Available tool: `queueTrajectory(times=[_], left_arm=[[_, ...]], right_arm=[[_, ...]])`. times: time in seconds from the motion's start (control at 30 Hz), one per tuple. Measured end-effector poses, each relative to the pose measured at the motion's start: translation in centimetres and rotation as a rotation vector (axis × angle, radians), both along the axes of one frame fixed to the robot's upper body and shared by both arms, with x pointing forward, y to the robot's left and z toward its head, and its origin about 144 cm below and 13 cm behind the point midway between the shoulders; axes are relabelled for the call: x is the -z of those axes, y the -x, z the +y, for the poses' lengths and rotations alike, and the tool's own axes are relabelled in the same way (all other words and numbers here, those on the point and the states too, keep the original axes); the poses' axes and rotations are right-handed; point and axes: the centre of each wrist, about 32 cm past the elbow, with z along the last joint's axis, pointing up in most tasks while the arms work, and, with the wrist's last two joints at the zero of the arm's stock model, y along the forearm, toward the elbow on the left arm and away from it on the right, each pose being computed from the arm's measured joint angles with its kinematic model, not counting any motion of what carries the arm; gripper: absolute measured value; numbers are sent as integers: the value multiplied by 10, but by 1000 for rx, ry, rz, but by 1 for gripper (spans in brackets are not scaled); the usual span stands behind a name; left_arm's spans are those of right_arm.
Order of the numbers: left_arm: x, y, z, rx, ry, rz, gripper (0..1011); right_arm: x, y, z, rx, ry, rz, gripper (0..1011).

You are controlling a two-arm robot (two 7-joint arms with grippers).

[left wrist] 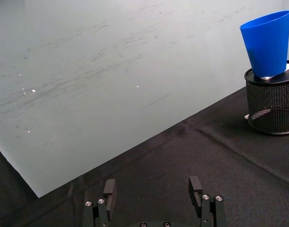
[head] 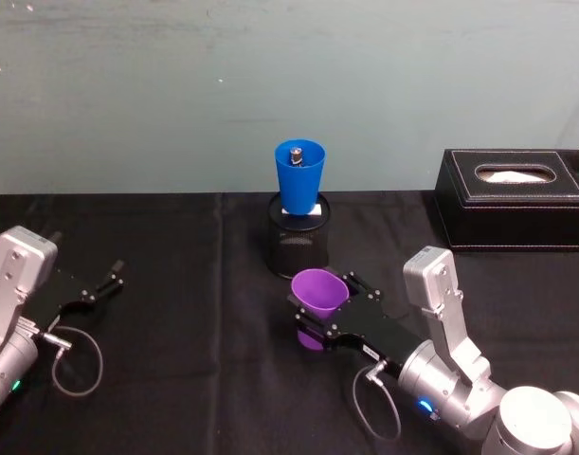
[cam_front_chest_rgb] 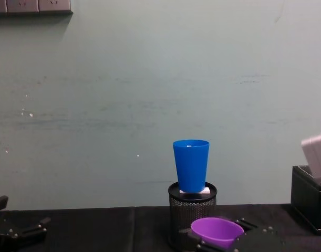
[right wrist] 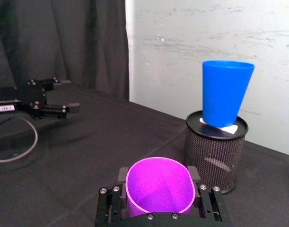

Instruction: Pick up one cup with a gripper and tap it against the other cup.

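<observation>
Black cloth (head: 175,284) covers the table, its surface creased in soft folds, and it runs back to a pale grey-green wall (head: 175,85) marked with faint scuffs and scratches; the chest view shows a strip of wall sockets (cam_front_chest_rgb: 31,5) high at the left, and the right wrist view shows a dark curtain (right wrist: 59,42) hanging beside the wall. At the back centre stands a black wire-mesh holder (head: 299,243), and the blue cup (head: 299,178) sits upright on a white card laid over its top, with a small dark object inside the cup. A black tissue box (head: 513,197) rests at the far right, white tissue showing in its slot. The right gripper (head: 319,311) is in front of the holder, its jaws closed against the sides of the purple cup (head: 317,305), which it holds upright with the mouth up, near the holder and lower than the blue cup. The left gripper (head: 105,282) lies low at the left of the table, well apart from both cups, jaws spread and holding nothing. A small white label (right wrist: 4,108) on its body carries writing too small to read.
</observation>
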Motion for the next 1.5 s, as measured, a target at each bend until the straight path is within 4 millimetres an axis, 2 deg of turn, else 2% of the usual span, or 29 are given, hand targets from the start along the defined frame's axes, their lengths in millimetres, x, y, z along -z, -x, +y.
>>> queueTrajectory(times=[0.37, 1.13, 1.33, 1.5], left_arm=[[0, 0, 0, 0, 0, 0, 1000], [0, 0, 0, 0, 0, 0, 1000], [0, 0, 0, 0, 0, 0, 1000], [0, 0, 0, 0, 0, 0, 1000]], right_arm=[[9, 3, 1, 22, 23, -6, 752], [12, 4, 1, 23, 41, 0, 762], [12, 4, 1, 22, 40, -1, 927], [11, 4, 1, 21, 40, -1, 1003]])
